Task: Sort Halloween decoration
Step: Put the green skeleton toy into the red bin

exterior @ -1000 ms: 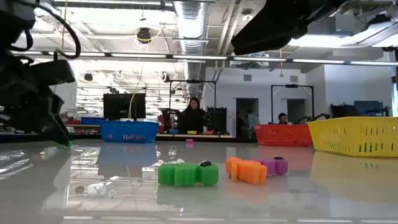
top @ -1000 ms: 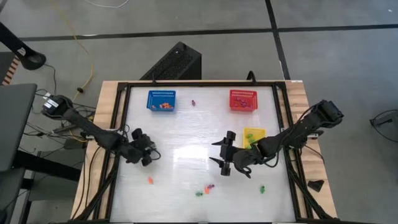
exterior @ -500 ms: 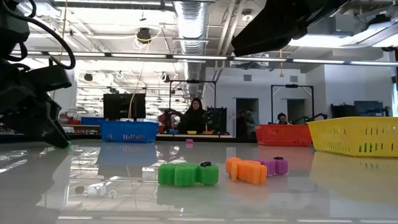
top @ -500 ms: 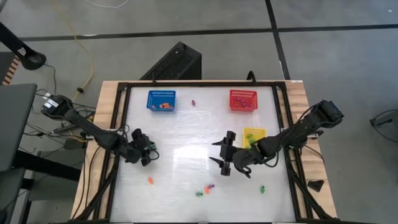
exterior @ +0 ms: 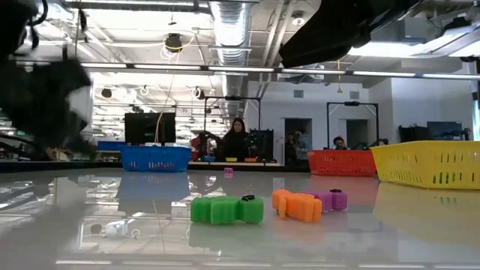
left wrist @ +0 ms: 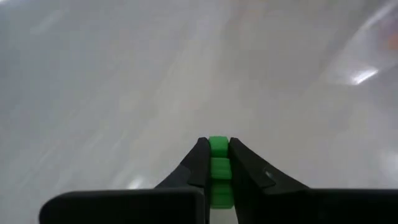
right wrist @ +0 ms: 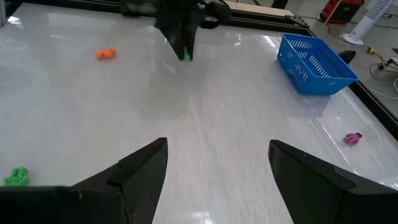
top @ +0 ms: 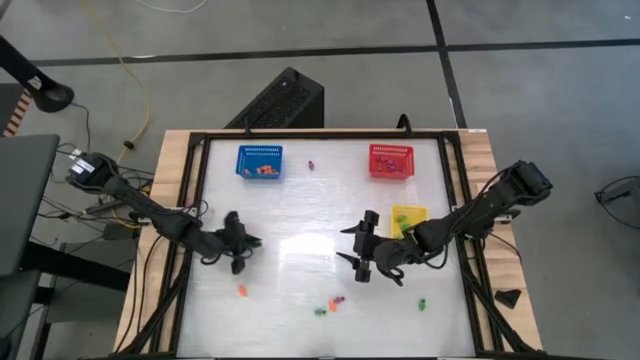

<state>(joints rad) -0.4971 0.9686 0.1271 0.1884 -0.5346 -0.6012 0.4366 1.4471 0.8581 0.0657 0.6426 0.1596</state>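
Your left end effector [left wrist: 217,163] pinches a green trinket [left wrist: 219,169] between its fingers, above the left part of the white desk [top: 300,215]. Your right end effector [top: 358,247] waits at mid-desk, spread wide (nothing in it). An orange trinket [top: 241,291] lies just beside the left one; others [top: 329,304] lie nearer the front edge. A blue basket [top: 260,161], a red basket [top: 390,160] and a yellow basket [top: 408,217] stand well apart.

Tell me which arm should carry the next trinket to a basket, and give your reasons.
Right. The left gripper is already shut on a small green plastic trinket above the white table. The right gripper hangs open and empty near the yellow mesh basket.
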